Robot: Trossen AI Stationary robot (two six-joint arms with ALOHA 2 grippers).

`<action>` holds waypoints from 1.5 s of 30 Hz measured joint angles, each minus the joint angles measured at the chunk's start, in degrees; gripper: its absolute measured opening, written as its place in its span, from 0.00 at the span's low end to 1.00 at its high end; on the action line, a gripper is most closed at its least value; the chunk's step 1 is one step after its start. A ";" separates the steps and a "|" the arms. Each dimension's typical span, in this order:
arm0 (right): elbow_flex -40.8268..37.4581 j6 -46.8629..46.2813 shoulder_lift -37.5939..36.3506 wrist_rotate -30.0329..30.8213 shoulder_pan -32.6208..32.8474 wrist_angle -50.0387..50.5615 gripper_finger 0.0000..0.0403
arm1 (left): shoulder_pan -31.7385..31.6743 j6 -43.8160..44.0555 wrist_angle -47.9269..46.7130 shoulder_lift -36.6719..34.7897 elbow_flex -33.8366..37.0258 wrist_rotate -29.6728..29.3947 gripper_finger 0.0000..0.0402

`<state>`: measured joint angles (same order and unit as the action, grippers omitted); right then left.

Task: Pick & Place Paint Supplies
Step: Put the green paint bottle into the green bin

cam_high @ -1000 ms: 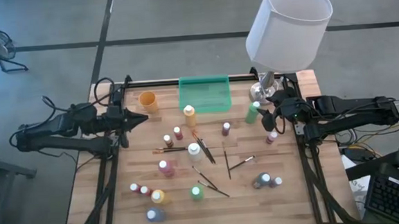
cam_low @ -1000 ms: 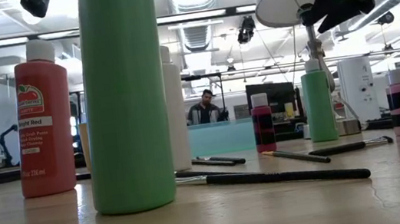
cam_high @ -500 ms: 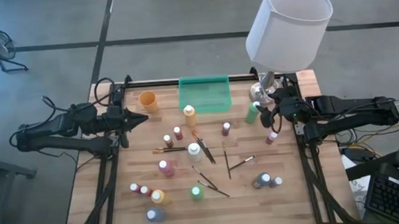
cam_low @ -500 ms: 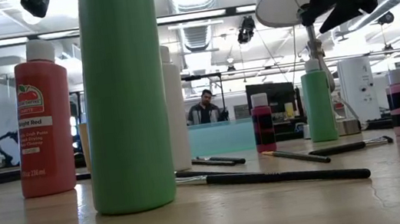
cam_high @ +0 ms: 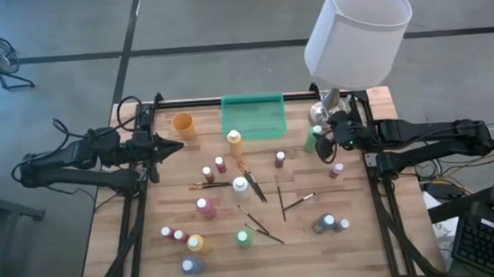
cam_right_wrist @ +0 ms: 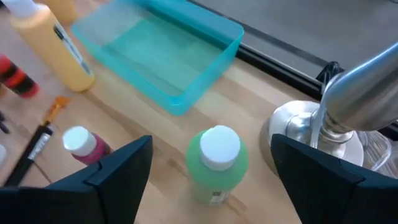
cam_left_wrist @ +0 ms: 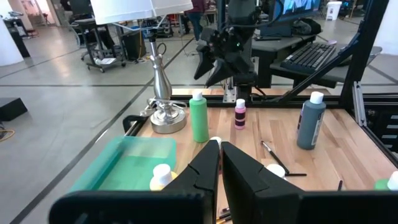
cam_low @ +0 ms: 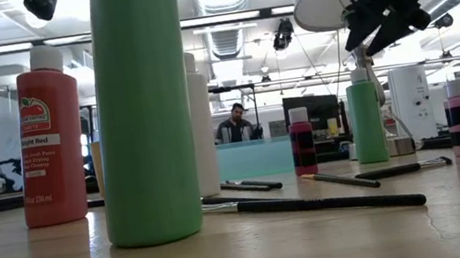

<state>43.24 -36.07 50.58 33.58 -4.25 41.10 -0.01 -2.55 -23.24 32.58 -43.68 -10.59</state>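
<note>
Paint bottles stand scattered on the wooden table (cam_high: pixel 174 203), and thin dark-handled brushes (cam_high: pixel 261 223) lie flat among them. A green bottle (cam_high: pixel 312 140) with a white cap (cam_right_wrist: pixel 219 148) stands upright beside the lamp base. My right gripper (cam_high: pixel 323 144) hovers open above it, one finger off to each side, clear of the cap (cam_low: pixel 361 76). My left gripper (cam_high: pixel 179 146) waits shut over the table's left part, also seen in its own wrist view (cam_left_wrist: pixel 219 149). A yellow-orange bottle (cam_right_wrist: pixel 53 43) stands near the tray.
A green tray (cam_high: pixel 252 117) sits at the far middle, an orange cup (cam_high: pixel 183 124) to its left. A lamp with a metal base (cam_right_wrist: pixel 336 118) and a big white shade (cam_high: pixel 356 29) stands at the far right, close to the green bottle. A small pink bottle (cam_right_wrist: pixel 84 144) stands nearby.
My right gripper has moved down and toward the table's left, rolling a little, and now stands over the green bottle beside the lamp. The bottles and brushes have stayed where they were.
</note>
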 joint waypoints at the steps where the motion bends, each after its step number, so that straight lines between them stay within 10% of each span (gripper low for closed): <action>1: 0.00 0.00 0.40 0.04 -0.20 0.18 0.79 | 0.00 0.00 0.01 0.00 -0.01 0.00 0.06; 24: -0.42 -9.12 4.66 2.21 -1.08 0.12 0.87 | 0.00 0.00 0.02 0.00 0.00 0.00 0.06; 45: -1.29 -12.00 11.64 5.57 -1.00 -3.03 0.64 | -0.01 0.00 0.02 0.00 0.00 -0.01 0.06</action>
<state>41.95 -48.07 62.22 39.16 -5.26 38.06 -0.02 -2.55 -23.22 32.58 -43.68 -10.60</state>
